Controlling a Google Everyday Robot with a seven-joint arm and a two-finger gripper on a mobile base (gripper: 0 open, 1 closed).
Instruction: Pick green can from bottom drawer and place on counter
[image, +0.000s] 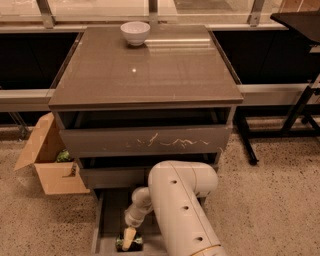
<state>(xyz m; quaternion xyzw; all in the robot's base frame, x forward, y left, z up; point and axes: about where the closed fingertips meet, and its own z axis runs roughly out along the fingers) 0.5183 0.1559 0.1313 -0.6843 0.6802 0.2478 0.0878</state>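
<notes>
Bottom drawer (109, 212) open, tool (128, 239) at green can (120, 244)

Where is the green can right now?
The green can sits low in the camera view, left of centre, on the floor of the open bottom drawer. The gripper is right at it, beside the white arm.

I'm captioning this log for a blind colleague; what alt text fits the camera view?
The robot's white arm reaches down into the open bottom drawer, its gripper at the green can on the drawer floor. Above, the glossy counter carries a white bowl near its back edge; a cardboard box stands at left.
</notes>
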